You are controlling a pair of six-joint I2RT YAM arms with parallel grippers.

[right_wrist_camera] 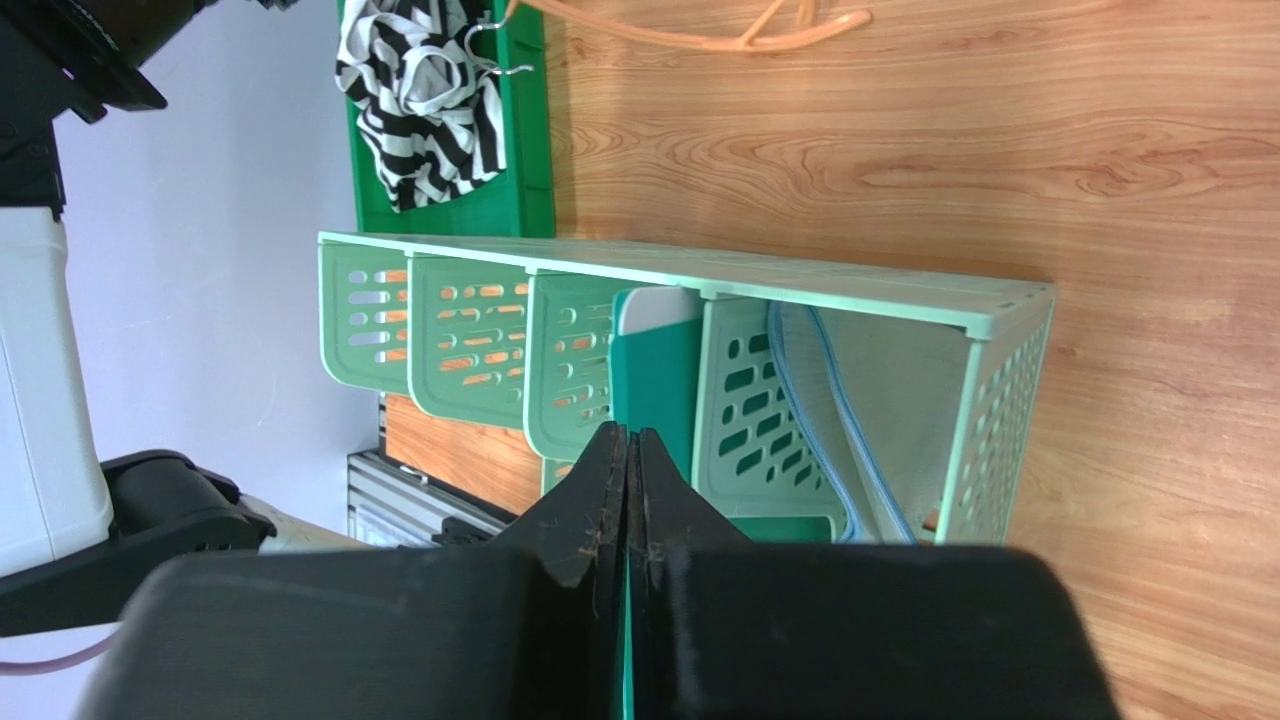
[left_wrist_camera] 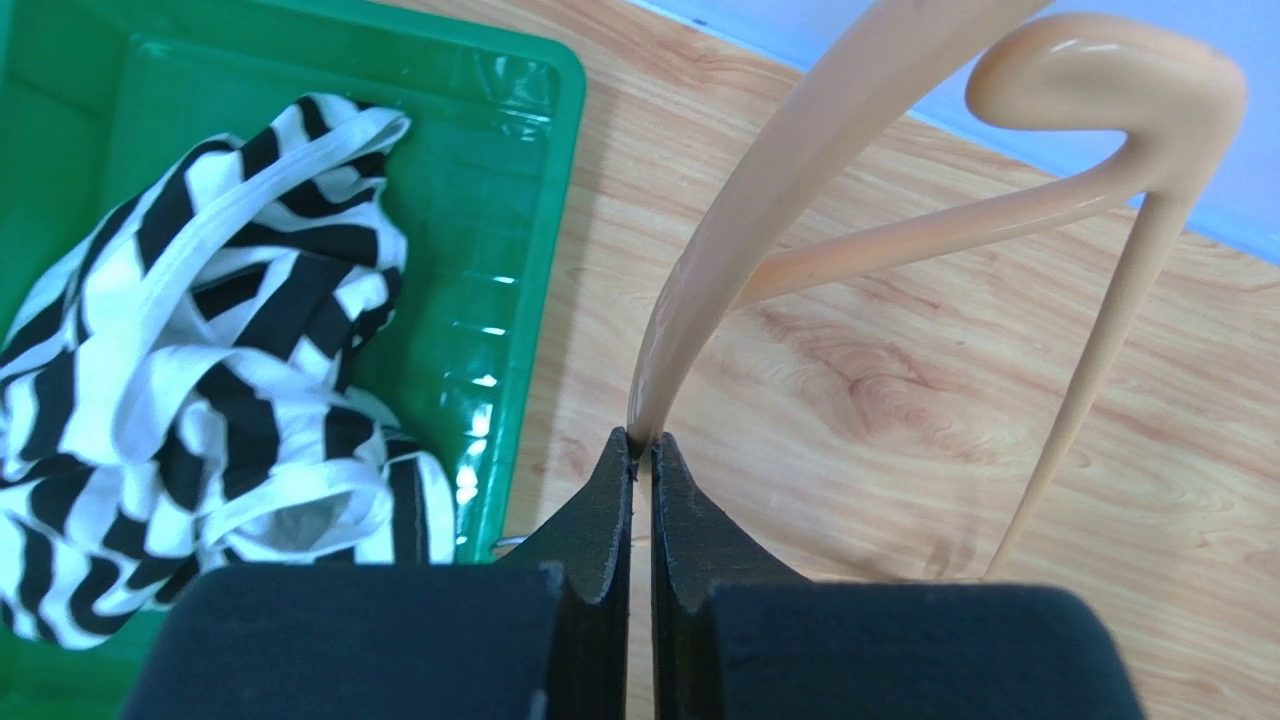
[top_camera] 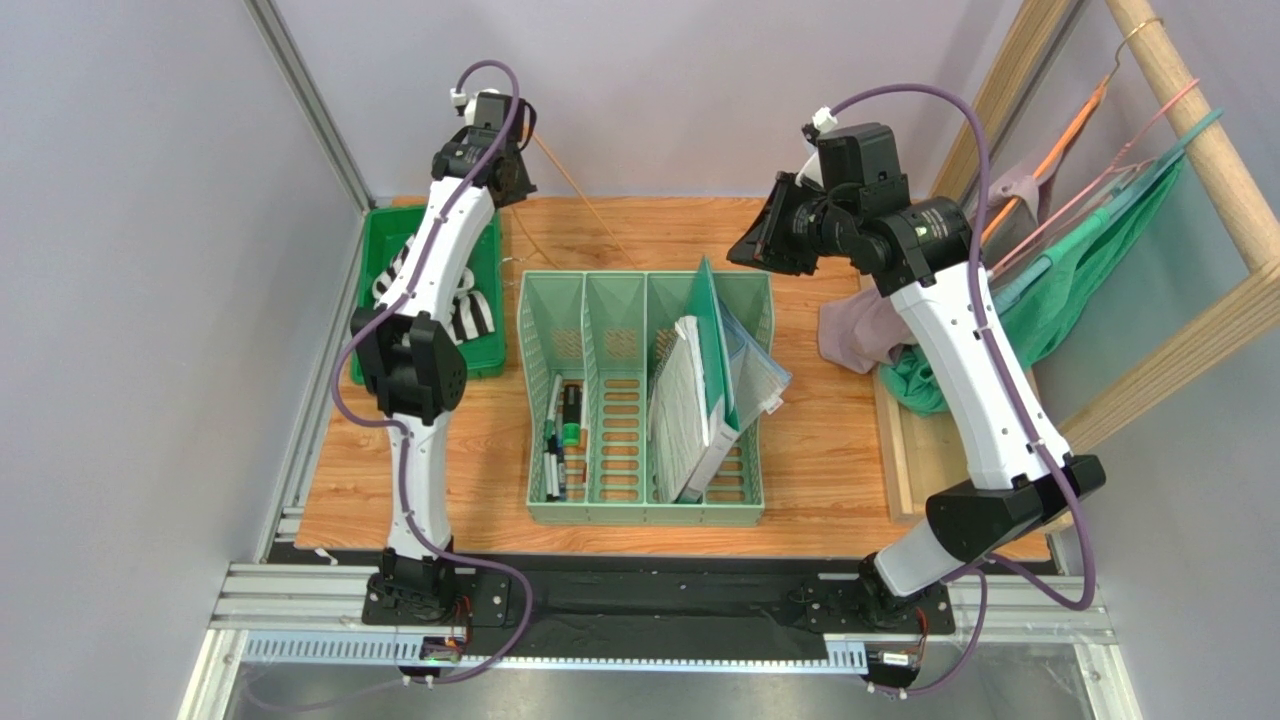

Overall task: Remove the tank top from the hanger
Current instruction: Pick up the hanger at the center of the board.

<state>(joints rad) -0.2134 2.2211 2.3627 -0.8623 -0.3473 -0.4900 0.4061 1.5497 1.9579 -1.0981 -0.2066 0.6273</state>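
Note:
The black-and-white striped tank top [left_wrist_camera: 211,345] lies bunched in the green bin [left_wrist_camera: 511,195], off the hanger. It also shows in the top view [top_camera: 473,315] and the right wrist view [right_wrist_camera: 421,90]. My left gripper [left_wrist_camera: 642,440] is shut on one arm of the bare peach plastic hanger [left_wrist_camera: 842,135], held above the wooden table just right of the bin. In the top view that gripper [top_camera: 504,158] is at the far left back, with the hanger [top_camera: 579,188] reaching right. My right gripper [right_wrist_camera: 631,435] is shut and empty, raised above the table [top_camera: 759,233].
A mint file organizer [top_camera: 646,510] with papers and pens stands mid-table. A wooden rack [top_camera: 1202,135] at the right holds more hangers with a green garment [top_camera: 1082,285] and a mauve one [top_camera: 857,330]. The green bin [top_camera: 394,225] sits at the back left.

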